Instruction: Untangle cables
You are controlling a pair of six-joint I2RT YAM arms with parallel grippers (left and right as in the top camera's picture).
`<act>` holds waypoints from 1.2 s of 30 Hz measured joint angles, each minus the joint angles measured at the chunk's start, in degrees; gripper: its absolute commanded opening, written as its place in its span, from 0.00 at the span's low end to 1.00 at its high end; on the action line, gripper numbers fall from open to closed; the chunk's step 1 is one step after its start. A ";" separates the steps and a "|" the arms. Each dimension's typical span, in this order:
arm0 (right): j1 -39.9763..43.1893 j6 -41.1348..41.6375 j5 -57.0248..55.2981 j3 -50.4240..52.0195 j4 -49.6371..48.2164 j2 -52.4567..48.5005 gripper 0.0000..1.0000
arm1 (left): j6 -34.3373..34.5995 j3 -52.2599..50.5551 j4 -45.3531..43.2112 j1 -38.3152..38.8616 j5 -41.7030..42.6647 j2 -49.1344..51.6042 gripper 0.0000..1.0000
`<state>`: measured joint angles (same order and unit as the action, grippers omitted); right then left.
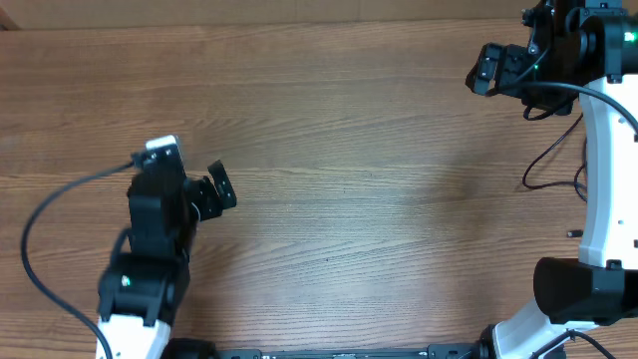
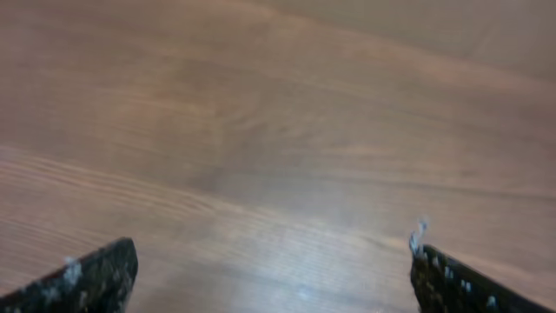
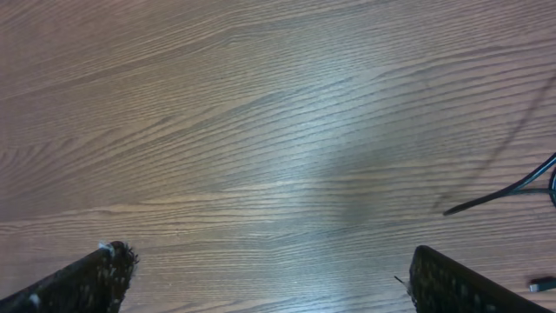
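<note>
A thin black cable (image 1: 531, 172) loops on the wooden table at the far right, partly hidden behind my right arm. A small plug end (image 1: 573, 233) lies near it. In the right wrist view a stretch of the cable (image 3: 512, 186) and a plug tip (image 3: 540, 284) show at the right edge. My right gripper (image 1: 481, 70) is open and empty at the back right, left of the cable; it also shows in the right wrist view (image 3: 269, 278). My left gripper (image 1: 221, 186) is open and empty over bare wood at the left, as the left wrist view (image 2: 274, 278) confirms.
A thicker black robot wire (image 1: 30, 234) arcs out from my left arm at the left edge. The table's far edge (image 1: 299, 24) runs along the top. My right arm's white base (image 1: 598, 239) stands at the right edge.
</note>
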<state>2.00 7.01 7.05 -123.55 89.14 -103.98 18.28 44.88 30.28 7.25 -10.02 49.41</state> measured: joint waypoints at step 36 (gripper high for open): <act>0.00 -0.02 0.00 0.00 0.04 0.00 1.00 | 4.28 -44.33 -69.16 0.00 4.66 -31.56 1.00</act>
<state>2.00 6.98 7.05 -123.55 89.19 -103.98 22.57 0.56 -38.87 7.25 -5.37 17.85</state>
